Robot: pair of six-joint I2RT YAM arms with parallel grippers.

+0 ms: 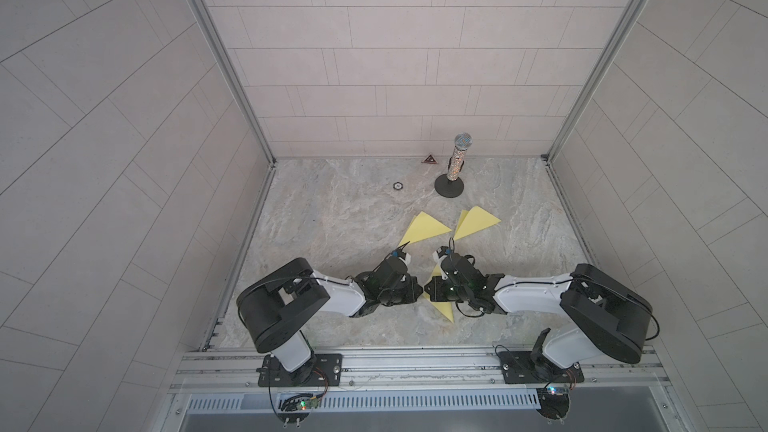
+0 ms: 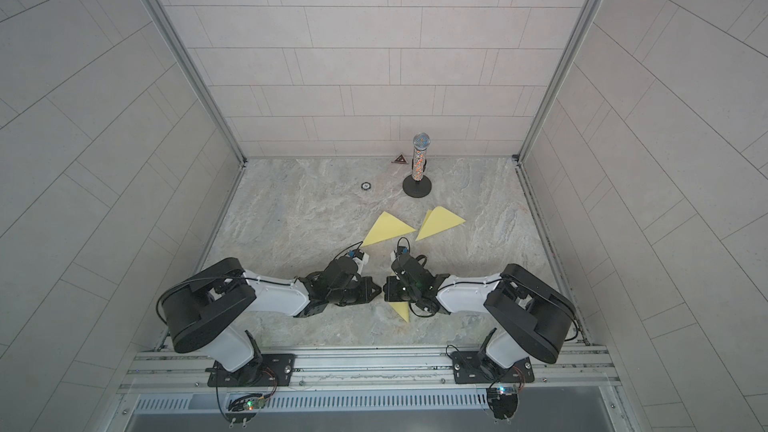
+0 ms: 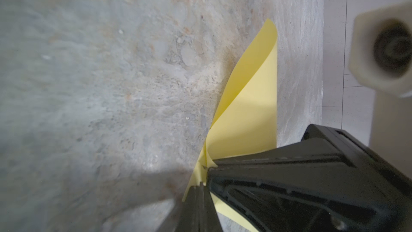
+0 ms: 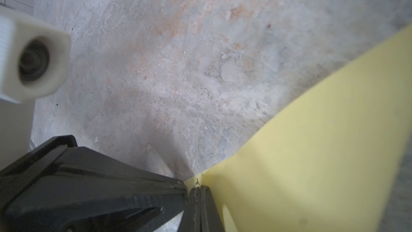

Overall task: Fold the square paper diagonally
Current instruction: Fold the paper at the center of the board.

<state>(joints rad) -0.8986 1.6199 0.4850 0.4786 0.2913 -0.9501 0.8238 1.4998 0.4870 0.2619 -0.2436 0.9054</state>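
In both top views most of the paper (image 1: 445, 312) is hidden under the arms (image 1: 457, 284), as are the tips of the left tool (image 3: 200, 186) and right tool (image 4: 198, 189). In the wrist views the paper is cut off by picture edges and a camera housing (image 3: 388, 54) is blurred. A round item (image 1: 397, 185) and a dark triangle (image 1: 429, 159) by the table's (image 1: 332, 218) far edge are too small to be identified.

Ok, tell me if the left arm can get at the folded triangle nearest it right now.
Probably in reach: the folded triangle lies close, with only bare table between. But the left gripper is shut on the paper being folded, so it would need to let go first.
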